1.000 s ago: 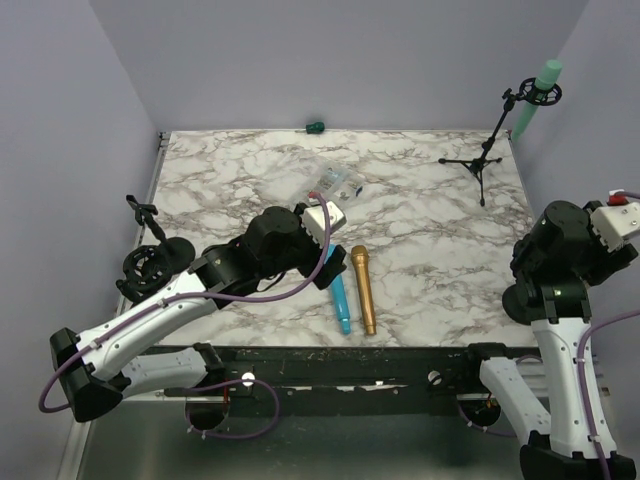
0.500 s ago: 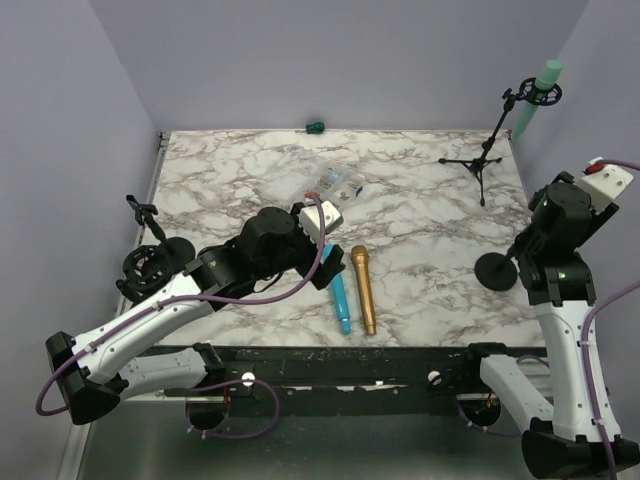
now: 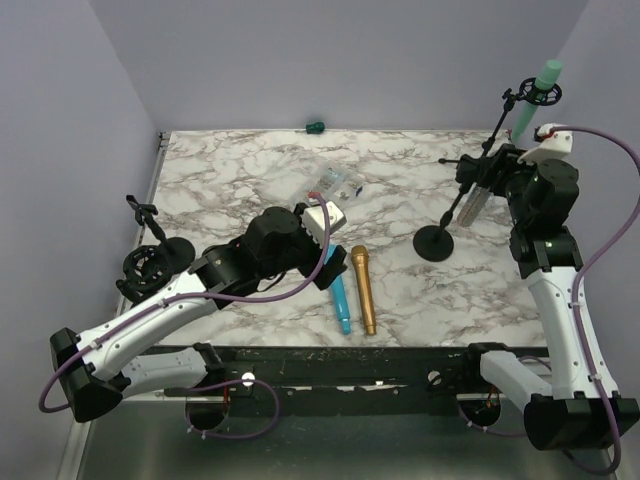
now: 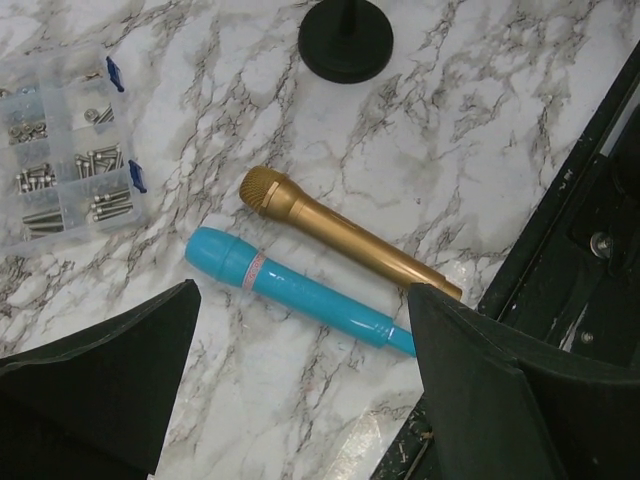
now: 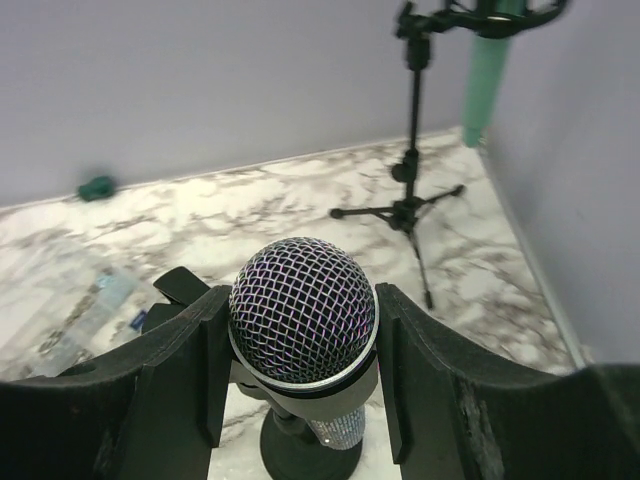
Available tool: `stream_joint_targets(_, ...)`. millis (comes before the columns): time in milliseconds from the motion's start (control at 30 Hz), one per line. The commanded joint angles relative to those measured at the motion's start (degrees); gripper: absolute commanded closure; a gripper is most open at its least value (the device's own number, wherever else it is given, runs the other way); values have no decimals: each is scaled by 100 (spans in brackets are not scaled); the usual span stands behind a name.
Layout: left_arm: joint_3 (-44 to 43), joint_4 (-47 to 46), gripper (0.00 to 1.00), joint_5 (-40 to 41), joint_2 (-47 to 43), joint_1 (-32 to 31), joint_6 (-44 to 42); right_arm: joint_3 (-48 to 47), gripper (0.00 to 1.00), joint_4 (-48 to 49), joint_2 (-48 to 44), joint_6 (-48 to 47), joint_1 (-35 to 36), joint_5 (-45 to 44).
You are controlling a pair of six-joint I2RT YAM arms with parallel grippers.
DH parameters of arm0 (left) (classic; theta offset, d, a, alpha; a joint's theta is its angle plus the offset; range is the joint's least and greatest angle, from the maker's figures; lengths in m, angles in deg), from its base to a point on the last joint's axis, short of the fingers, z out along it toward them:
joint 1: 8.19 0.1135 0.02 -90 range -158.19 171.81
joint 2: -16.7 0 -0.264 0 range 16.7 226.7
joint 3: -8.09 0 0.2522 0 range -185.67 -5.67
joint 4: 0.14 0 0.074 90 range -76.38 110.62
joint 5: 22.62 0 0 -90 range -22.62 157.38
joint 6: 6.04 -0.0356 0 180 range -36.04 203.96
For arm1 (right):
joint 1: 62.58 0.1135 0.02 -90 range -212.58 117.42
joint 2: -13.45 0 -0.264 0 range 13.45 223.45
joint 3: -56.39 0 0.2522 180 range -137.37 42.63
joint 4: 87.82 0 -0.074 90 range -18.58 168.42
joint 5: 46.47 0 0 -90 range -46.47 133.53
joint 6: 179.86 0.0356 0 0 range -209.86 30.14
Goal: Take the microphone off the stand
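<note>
1. Black right gripper [image 5: 300, 330] is clenched on the mic [image 5: 303, 300], whose mesh head sits between its jaws, with the stand [image 3: 434, 243] below them.
2. Judged risk: nothing pins the stand, so pulling may drag or topple it.
3. Left gripper [image 4: 303, 293] is released, nothing between its jaws.
4. Clear box [image 4: 65, 150], beyond the left jaws, holds sorted screws.

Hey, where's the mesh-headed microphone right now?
On the table's right side, the microphone sits on its round-based stand, between the right gripper's fingers, near the tripod stand.
</note>
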Motion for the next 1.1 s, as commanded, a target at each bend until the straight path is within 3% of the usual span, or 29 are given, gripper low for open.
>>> stream_joint_targets(0,200,-451,10,-299,-45,11,168,30,95,483,252,370,22,1898)
stream_joint_targets(167,448,-1180,9,-987,-118,110,478,146,94,694,332,267,133,2650)
stream_joint_targets(333,493,-1968,9,-1066,-116,126,1007,283,94,706,311,259,245,2677)
stream_joint_targets(467,424,-3141,8,-1160,41,126,1214,336,94,719,279,258,307,2686)
stream_joint_targets(633,-130,-4042,6,-1077,802,124,943,358,93,742,265,274,318,2728)
stream_joint_targets(867,-1384,-4166,5,-1315,2262,152,132,369,93,739,250,337,335,2695)
stream_joint_targets(1067,-2265,-4167,7,-1901,3275,317,230,399,93,803,204,383,353,2739)
